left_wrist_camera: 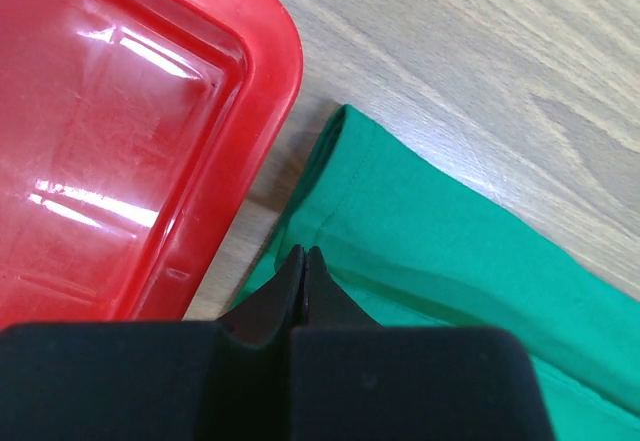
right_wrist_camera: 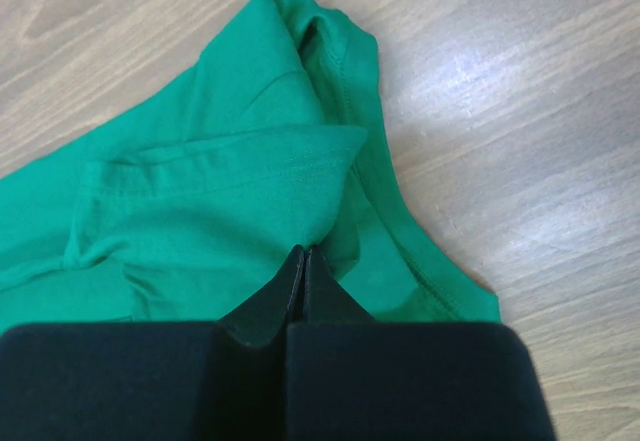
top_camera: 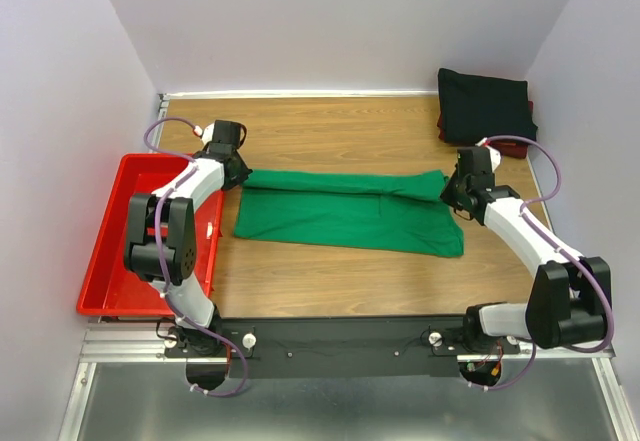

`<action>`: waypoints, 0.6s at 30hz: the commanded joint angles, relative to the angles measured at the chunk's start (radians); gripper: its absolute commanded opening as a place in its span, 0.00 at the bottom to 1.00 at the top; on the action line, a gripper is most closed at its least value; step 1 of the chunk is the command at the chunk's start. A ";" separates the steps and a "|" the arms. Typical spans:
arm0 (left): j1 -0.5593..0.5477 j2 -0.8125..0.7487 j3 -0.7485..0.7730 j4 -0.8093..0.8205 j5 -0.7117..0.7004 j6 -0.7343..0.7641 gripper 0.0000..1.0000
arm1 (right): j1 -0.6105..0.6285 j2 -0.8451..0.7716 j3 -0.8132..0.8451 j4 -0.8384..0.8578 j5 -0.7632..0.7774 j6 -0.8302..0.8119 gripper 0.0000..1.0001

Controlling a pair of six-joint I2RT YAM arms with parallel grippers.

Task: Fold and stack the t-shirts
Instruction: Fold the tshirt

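The bright green t-shirt (top_camera: 350, 216) lies as a long folded band across the middle of the wooden table. My left gripper (top_camera: 240, 173) is at its left end, beside the red tray. Its jaws (left_wrist_camera: 303, 253) are shut, with a green hem (left_wrist_camera: 430, 231) running up into the tips. My right gripper (top_camera: 450, 191) is at the shirt's right end. Those jaws (right_wrist_camera: 305, 251) are shut too, pinching a raised flap of green cloth (right_wrist_camera: 200, 201). A folded black t-shirt (top_camera: 485, 103) lies at the back right corner, on top of a dark red t-shirt (top_camera: 515, 148) of which only slivers show.
A red plastic tray (top_camera: 110, 251) sits at the table's left edge, its rounded corner (left_wrist_camera: 260, 51) close to my left fingertips. Pale walls close in the table at the back and both sides. Bare wood shows in front of and behind the green shirt.
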 commanded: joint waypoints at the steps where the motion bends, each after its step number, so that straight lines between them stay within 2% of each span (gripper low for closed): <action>1: 0.006 -0.040 -0.020 0.019 0.008 -0.008 0.00 | 0.004 -0.032 -0.026 -0.025 0.012 0.017 0.00; 16: 0.009 -0.074 -0.060 0.036 0.025 -0.009 0.00 | 0.004 -0.053 -0.071 -0.032 0.008 0.033 0.00; 17: 0.009 -0.074 -0.063 0.042 0.037 -0.011 0.00 | 0.005 -0.052 -0.076 -0.032 0.006 0.036 0.01; 18: 0.009 -0.078 -0.073 0.045 0.042 -0.011 0.00 | 0.005 -0.050 -0.082 -0.032 0.006 0.036 0.08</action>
